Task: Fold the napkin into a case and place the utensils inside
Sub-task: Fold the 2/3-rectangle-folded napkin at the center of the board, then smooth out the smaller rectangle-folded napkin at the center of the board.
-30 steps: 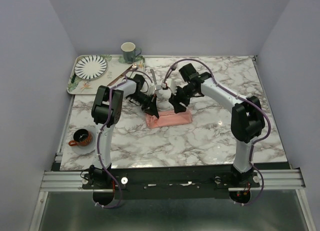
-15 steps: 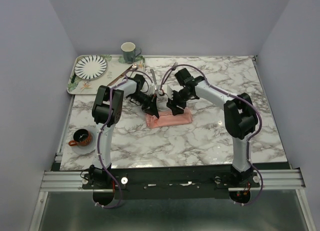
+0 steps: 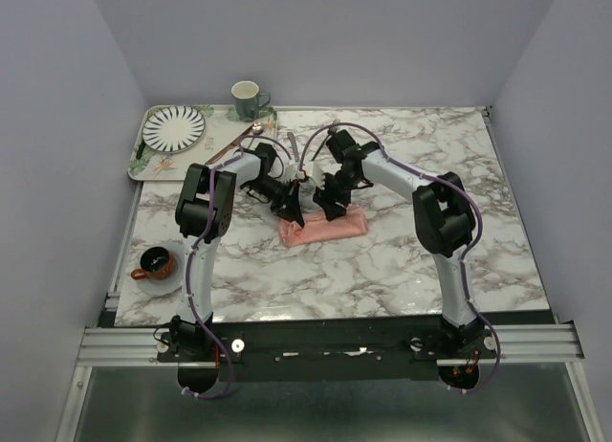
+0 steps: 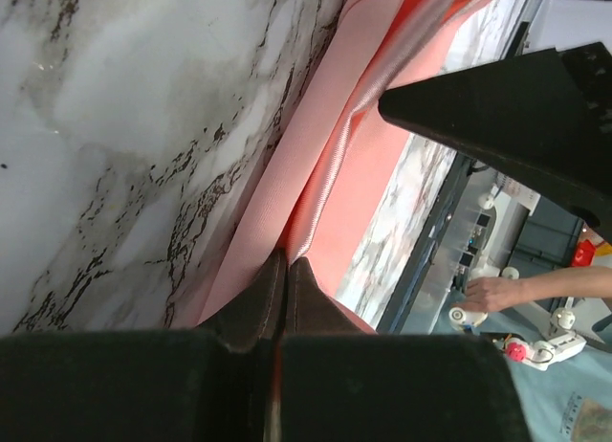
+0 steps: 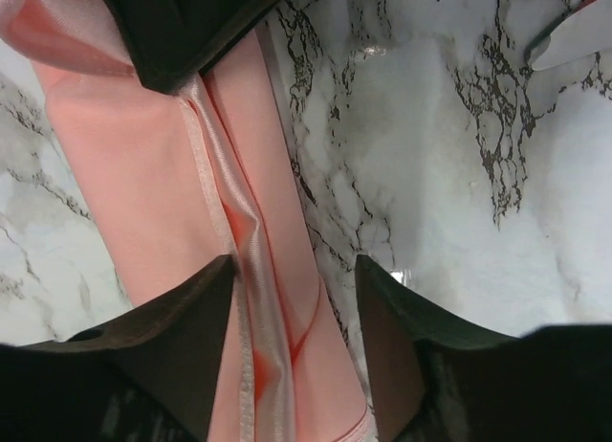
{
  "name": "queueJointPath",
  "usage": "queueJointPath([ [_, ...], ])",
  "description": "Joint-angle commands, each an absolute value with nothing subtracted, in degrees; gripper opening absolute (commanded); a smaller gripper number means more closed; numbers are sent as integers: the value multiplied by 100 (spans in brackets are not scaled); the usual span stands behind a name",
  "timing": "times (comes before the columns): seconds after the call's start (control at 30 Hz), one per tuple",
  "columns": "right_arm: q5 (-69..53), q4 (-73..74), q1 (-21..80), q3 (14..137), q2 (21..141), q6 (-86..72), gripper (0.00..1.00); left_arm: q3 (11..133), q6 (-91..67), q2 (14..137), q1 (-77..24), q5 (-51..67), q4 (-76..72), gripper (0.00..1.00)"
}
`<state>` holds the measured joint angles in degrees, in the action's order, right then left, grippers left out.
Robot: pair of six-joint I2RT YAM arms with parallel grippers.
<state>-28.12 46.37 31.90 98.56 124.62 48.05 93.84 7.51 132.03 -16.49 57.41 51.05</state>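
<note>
**Top external view.** The napkin (image 3: 330, 229), folded into a narrow salmon-pink strip, lay near the middle of the table (image 3: 402, 260), running left to right. The left gripper (image 3: 293, 212) met its left end and the right gripper (image 3: 332, 208) stood over its far edge just beside it. A tray (image 3: 158, 165) at the far-left corner carried a striped plate (image 3: 173, 127) and a mug (image 3: 247, 99). A brown cup (image 3: 153, 262) sat by the near-left edge.

**Left wrist view.** The left gripper (image 4: 284, 265) had its fingertips pressed together on a raised hem of the napkin (image 4: 354, 174), pinching the cloth. A dark finger (image 4: 507, 107) of the other arm hung above the strip.

**Right wrist view.** The right gripper (image 5: 295, 265) had its fingers (image 5: 182, 337) spread, straddling a glossy fold of the napkin (image 5: 124, 174) without clamping it. Bare marble table (image 5: 430, 145) showed alongside.
</note>
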Motion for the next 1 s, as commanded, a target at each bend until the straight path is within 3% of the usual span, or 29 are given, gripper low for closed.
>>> queueJointPath([
  [0.0, -2804, 5176, 3261, 10195, 12735, 4763, 57, 9123, 958, 13245, -1608, 5344, 4931, 0],
  [0.13, -2891, 5308, 3348, 10038, 12692, 4869, 41, 8939, 976, 13114, -1591, 5326, 4913, 0],
  [0.3, -3032, 5344, 3577, 9669, 12464, 4852, 37, 8605, 1045, 12903, -1485, 5318, 4922, 0],
  [0.5, -3322, 5256, 3726, 9571, 12314, 4641, 38, 8078, 1099, 12560, -1433, 5449, 4931, 0],
  [0.63, -3410, 5177, 3805, 9554, 12331, 4527, 56, 7875, 1081, 12419, -1433, 5493, 4896, 0],
  [0.73, -3445, 5150, 3850, 9528, 12331, 4403, 65, 7858, 1063, 12419, -1406, 5476, 4860, 0],
  [0.9, -3288, 5002, 3946, 9457, 12349, 4307, 65, 7919, 993, 12489, -1301, 5511, 4834, 0],
  [0.97, -3113, 4949, 3990, 9457, 12392, 4219, 55, 7954, 967, 12489, -1275, 5555, 4825, 0],
])
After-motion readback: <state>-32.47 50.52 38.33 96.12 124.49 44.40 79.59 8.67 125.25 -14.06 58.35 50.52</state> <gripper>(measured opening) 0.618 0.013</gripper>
